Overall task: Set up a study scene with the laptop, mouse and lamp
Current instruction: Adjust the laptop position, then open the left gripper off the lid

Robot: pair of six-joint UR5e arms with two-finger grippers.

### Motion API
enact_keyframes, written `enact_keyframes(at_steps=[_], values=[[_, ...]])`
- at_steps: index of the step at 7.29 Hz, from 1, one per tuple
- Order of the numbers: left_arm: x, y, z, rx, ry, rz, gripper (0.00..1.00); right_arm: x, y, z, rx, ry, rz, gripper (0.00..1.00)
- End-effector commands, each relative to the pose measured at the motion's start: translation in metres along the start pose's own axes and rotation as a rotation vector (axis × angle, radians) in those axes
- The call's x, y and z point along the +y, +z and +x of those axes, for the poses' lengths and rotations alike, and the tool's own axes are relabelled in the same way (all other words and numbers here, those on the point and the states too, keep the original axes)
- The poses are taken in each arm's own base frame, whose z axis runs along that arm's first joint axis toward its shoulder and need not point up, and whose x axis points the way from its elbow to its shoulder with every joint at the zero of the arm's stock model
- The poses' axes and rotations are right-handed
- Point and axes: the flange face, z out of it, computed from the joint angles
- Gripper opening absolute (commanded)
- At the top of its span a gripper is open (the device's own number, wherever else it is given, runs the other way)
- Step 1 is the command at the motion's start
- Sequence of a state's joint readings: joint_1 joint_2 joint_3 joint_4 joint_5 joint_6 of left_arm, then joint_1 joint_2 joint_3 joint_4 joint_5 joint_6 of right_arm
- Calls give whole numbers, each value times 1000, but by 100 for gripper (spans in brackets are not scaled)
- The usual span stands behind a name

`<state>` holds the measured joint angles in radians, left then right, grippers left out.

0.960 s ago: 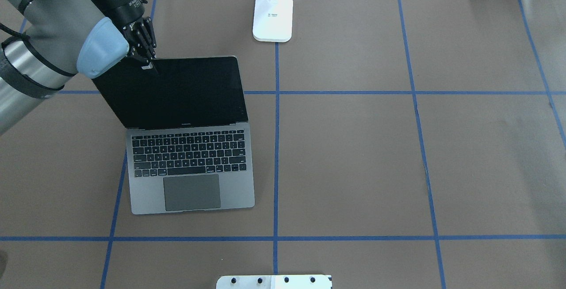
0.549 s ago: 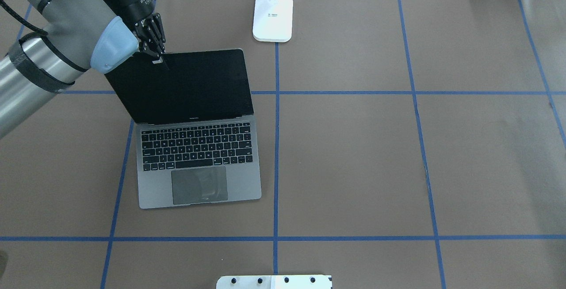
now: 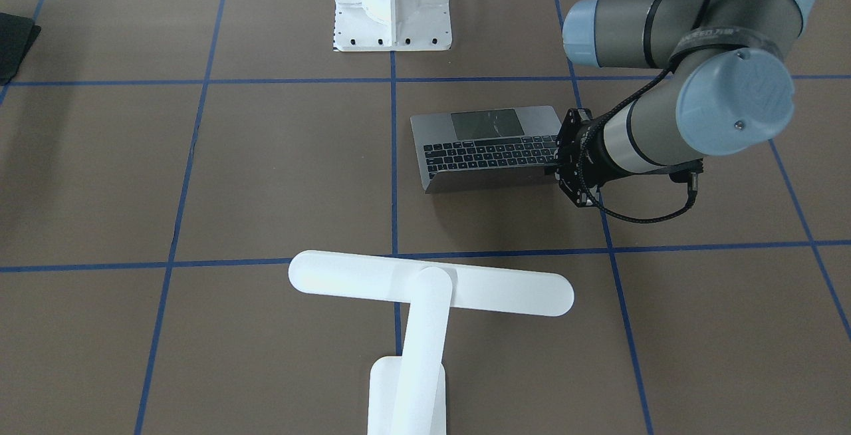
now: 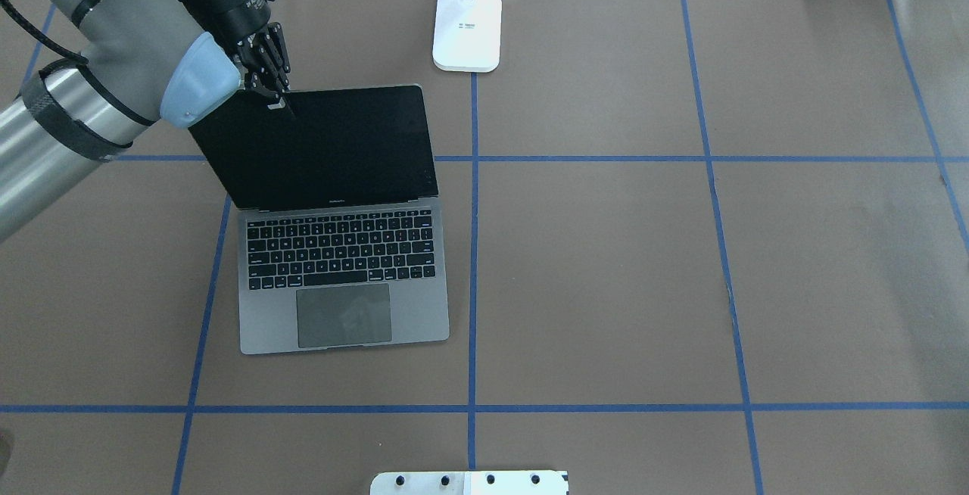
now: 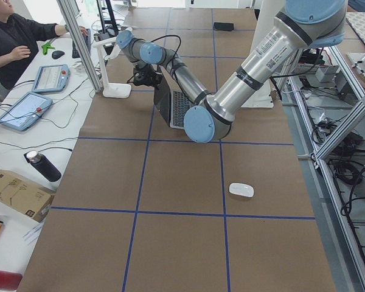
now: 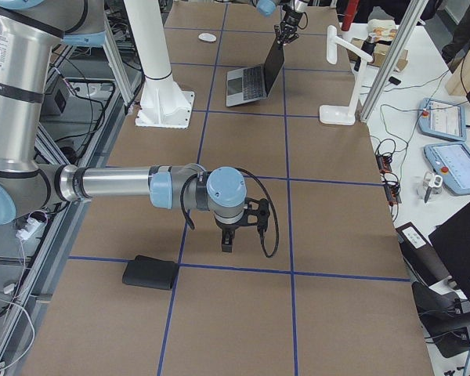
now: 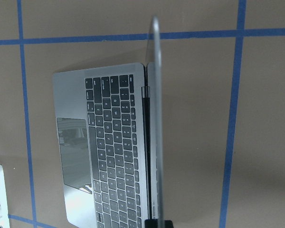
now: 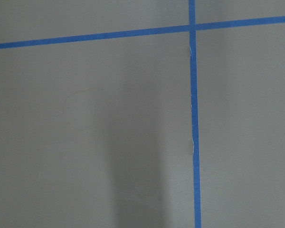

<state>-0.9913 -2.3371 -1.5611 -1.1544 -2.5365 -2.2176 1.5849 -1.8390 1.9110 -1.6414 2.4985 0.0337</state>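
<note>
Presently the left gripper (image 4: 276, 101) has its jaws clenched on the top left corner of the lid of the laptop (image 4: 344, 291), which lies open on the table (image 4: 606, 253) with its keyboard and trackpad toward the robot. Seen edge-on from the left wrist, the lid (image 7: 156, 118) stands close to upright over the hinge. The lamp (image 4: 467, 29) has its base near the laptop's right rear corner, apart from it, and its bar head (image 3: 425, 289) hangs farther from the robot than the lid does. The mouse (image 5: 241, 190) lies well apart from the laptop, toward the table end on the robot's left. The right gripper (image 6: 229, 241) hangs low over bare table far to the laptop's right, near a flat black pad (image 6: 150, 272); its jaws are wide open.

Hazards, as judged from this pose:
- The hold is on one corner of a thin lid, so any sideways pull could twist the panel or let it slip from the pads
- A further push rearward could drive the hinge past its stop, or lift and drag the base
- A shift of the laptop to its right rear could bring the lid against the lamp base
- Releasing while the lid is under load could let it swing
</note>
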Motion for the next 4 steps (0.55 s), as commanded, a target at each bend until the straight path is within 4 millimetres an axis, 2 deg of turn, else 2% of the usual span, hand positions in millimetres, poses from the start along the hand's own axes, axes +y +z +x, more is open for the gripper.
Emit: enact_keyframes(at_steps=[1,2,3,4], values=[[5,11,-2,-10,12,1,49,2,0,1,0,4,0,99],[6,10,-3,-9,6,0,49,2,-1,2,0,5,2,99],[7,9,-4,-6,12,-2,60,2,0,2,0,6,1,99],[7,8,-5,-4,13,-1,75,4,1,4,1,10,-2,99]])
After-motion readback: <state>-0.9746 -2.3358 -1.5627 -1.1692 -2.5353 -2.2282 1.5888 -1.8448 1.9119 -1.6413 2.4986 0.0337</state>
